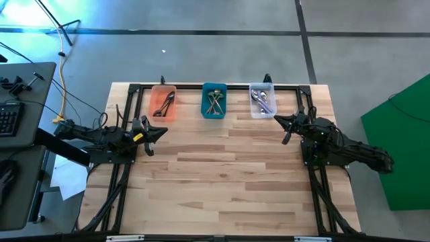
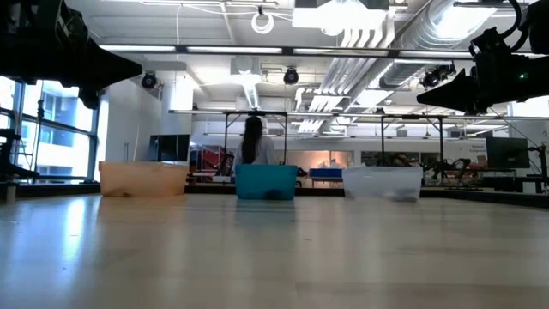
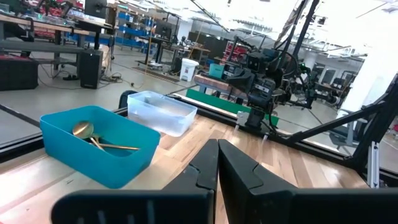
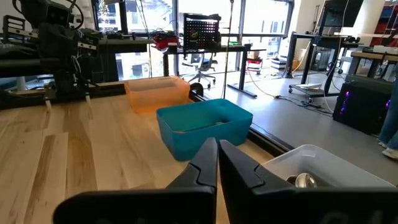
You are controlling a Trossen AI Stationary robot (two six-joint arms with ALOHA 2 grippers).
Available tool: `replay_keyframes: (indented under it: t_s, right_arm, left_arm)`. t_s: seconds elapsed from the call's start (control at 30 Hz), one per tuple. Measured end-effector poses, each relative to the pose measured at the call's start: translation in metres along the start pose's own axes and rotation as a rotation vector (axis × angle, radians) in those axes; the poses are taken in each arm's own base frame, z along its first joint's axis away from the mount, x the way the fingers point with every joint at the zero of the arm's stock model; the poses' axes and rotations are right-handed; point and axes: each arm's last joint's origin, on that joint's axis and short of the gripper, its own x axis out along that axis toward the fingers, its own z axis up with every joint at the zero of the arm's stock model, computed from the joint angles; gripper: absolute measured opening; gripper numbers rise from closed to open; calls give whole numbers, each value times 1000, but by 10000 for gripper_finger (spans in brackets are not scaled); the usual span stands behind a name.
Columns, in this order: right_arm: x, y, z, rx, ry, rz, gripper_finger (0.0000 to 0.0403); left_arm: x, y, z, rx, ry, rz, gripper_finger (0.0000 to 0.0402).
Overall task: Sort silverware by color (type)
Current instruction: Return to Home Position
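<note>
Dark spoons (image 1: 165, 105) lie in the orange bin (image 1: 163, 103), gold spoons (image 1: 215, 102) in the teal bin (image 1: 214, 101), silver spoons (image 1: 262, 101) in the clear bin (image 1: 262, 100). All three bins stand along the table's far edge. In the left wrist view gold spoons (image 3: 99, 140) rest on the teal bin's floor. A silver spoon bowl (image 4: 303, 180) shows in the clear bin in the right wrist view. My left gripper (image 1: 163, 131) hovers shut above the table's left side, near the orange bin. My right gripper (image 1: 279, 119) hovers shut at the right side, near the clear bin.
The bare wooden tabletop (image 1: 222, 175) stretches wide between and in front of both arms. A black frame (image 1: 134, 91) borders the table's far and side edges. Beyond the table a person (image 2: 254, 142) stands in the room. A desk with a keyboard (image 1: 8, 117) sits off the left.
</note>
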Motion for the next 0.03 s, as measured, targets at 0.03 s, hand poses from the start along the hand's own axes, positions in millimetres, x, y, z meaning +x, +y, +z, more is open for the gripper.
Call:
replay_keyframes:
  t_s: [0.03]
  right_arm:
    - [0,0,0,0,0,0,0]
  left_arm:
    - [0,0,0,0,0,0,3]
